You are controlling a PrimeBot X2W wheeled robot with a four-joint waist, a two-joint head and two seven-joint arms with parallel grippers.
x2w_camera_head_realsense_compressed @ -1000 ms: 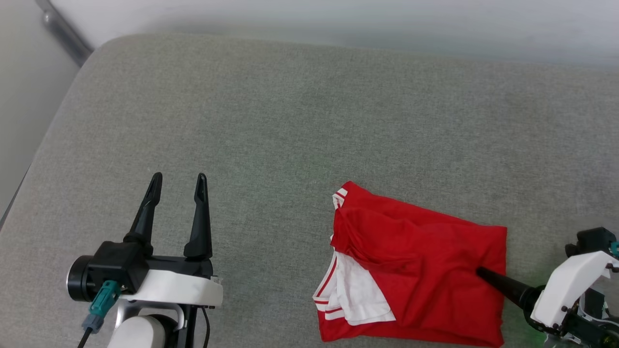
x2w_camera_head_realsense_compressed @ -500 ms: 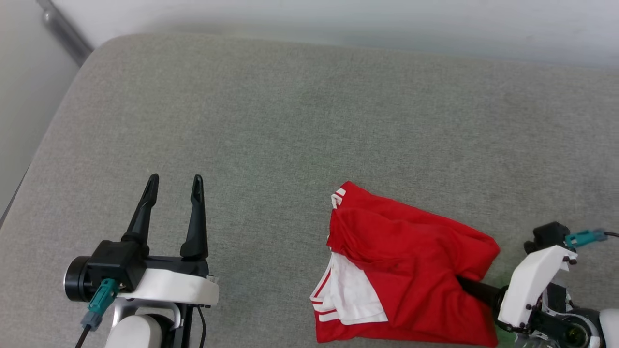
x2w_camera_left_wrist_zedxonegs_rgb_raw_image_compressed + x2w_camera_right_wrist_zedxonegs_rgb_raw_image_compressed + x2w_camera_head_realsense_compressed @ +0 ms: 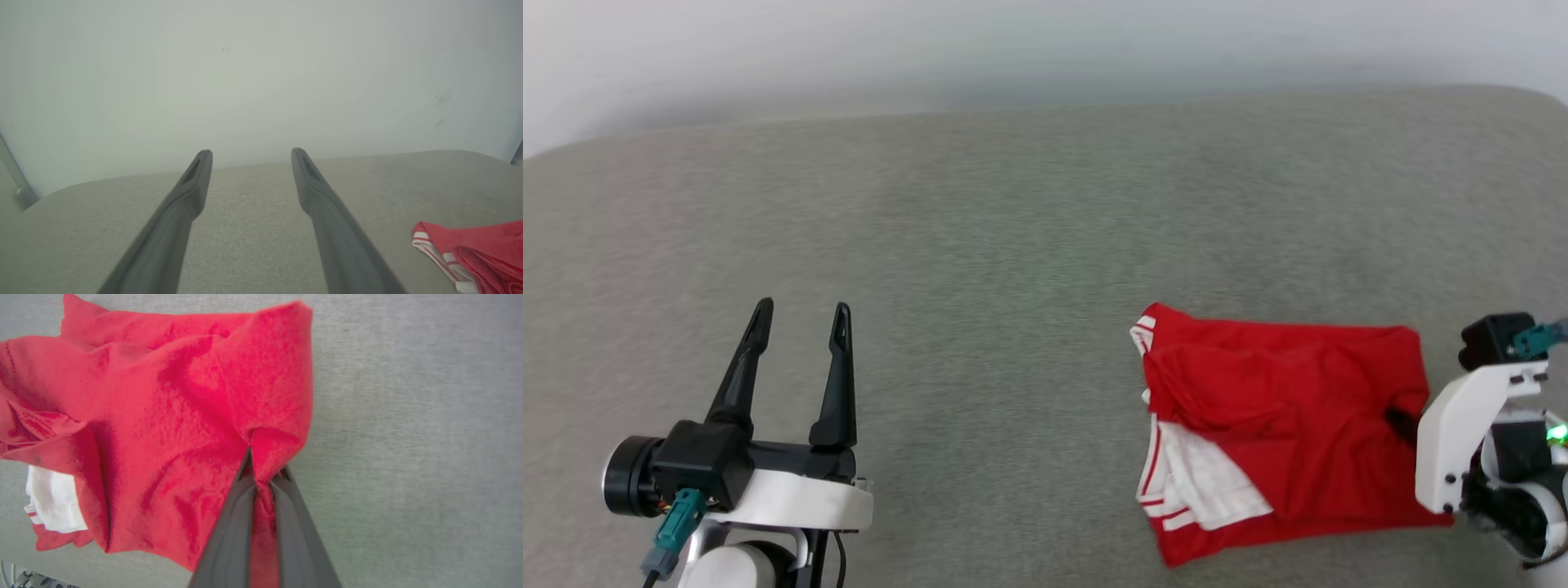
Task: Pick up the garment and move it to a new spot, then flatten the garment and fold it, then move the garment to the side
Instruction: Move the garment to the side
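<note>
Head view: one red jersey (image 3: 1298,408), folded with a white sleeve showing, lies at the right of the grey cushion (image 3: 1013,245). The right gripper (image 3: 1401,425) meets its right edge, and the left gripper (image 3: 800,306) hovers well apart, fingers spread and empty. Left wrist view: two parted fingers over bare cushion. Right wrist view: both fingers pinched shut on a red fold, probably to drag the jersey aside.

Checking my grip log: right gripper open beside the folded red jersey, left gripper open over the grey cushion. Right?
No: the right gripper is shut on an edge of the red jersey, as the right wrist view shows. The left gripper is open over the grey cushion.
</note>
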